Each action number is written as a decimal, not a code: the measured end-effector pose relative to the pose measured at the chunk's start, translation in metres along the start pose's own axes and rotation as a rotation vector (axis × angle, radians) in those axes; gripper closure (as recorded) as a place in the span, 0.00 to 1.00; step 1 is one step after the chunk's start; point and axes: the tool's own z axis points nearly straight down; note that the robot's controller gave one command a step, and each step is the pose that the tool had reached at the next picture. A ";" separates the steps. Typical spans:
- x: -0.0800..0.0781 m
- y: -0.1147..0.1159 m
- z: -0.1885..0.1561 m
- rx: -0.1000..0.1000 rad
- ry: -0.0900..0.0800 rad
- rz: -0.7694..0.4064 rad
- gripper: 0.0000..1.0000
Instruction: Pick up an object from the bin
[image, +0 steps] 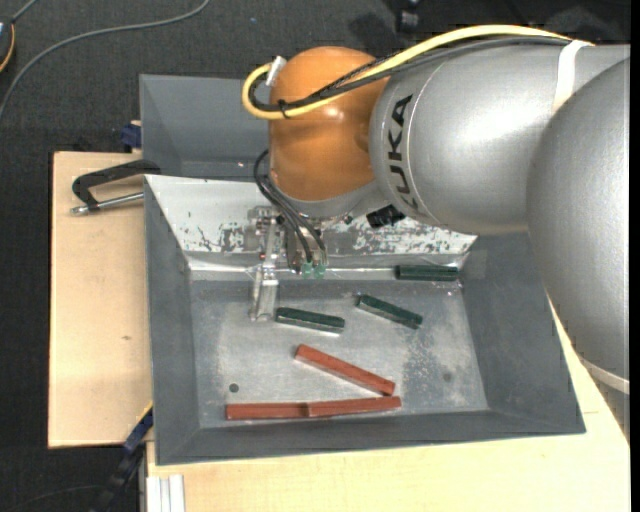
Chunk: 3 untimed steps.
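The gripper (263, 300) hangs far left in the bin (170, 330), just beside a dark green bar (310, 319); whether its jaws are apart I cannot tell. The bar looks stiff, light and slim, best pinched across its middle.

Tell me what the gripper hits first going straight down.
The gripper likely meets bare bin floor just beside the nearest green stick; depth is unclear, so it may clip that stick's end.
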 end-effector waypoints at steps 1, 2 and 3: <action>0.021 -0.080 0.065 0.006 0.008 -0.060 0.00; -0.004 -0.141 0.136 0.003 0.006 -0.285 0.00; -0.005 -0.138 0.134 0.000 0.001 -0.287 1.00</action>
